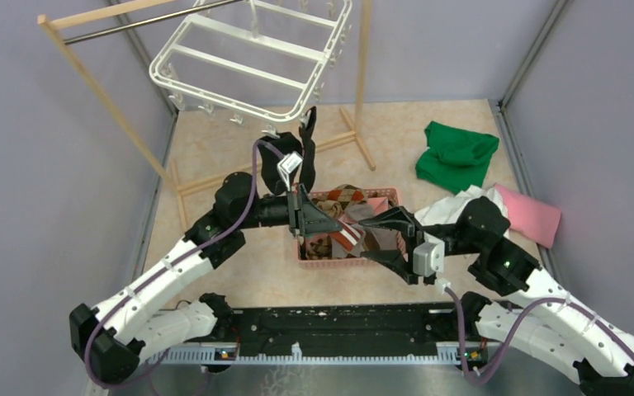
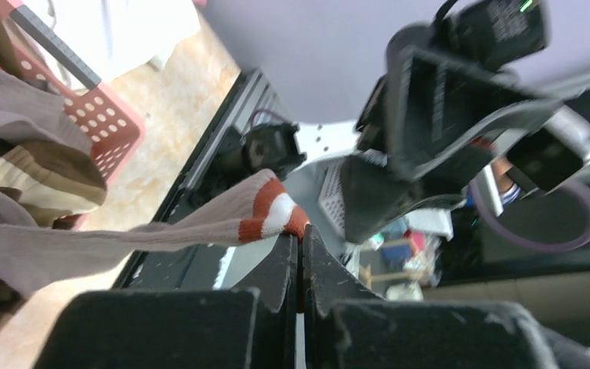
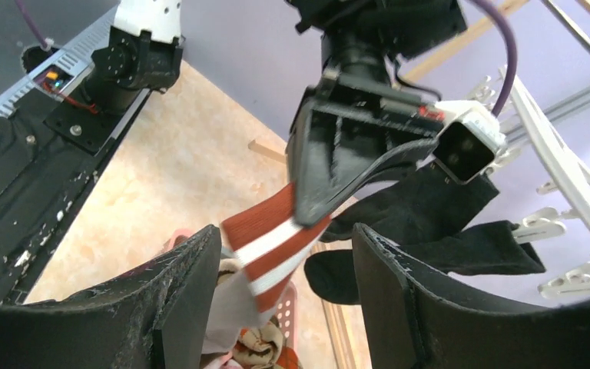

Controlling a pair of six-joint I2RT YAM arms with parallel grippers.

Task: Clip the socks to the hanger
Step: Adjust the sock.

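Pinching striped sock (image 2: 223, 219) with left gripper (image 2: 301, 240); straddling its cuff with right gripper (image 3: 284, 231), released; below both, basket (image 1: 322, 256) of socks (image 1: 343, 198).

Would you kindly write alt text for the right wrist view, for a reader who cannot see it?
The left gripper pinches the rust-and-white striped cuff of a grey-brown sock, holding it between the open fingers of the right gripper. Behind, black socks hang from clips on the white hanger.

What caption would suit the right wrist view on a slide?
Open right gripper straddles the striped cuff of a sock pinched by the left gripper, black socks hanging from the white hanger behind.
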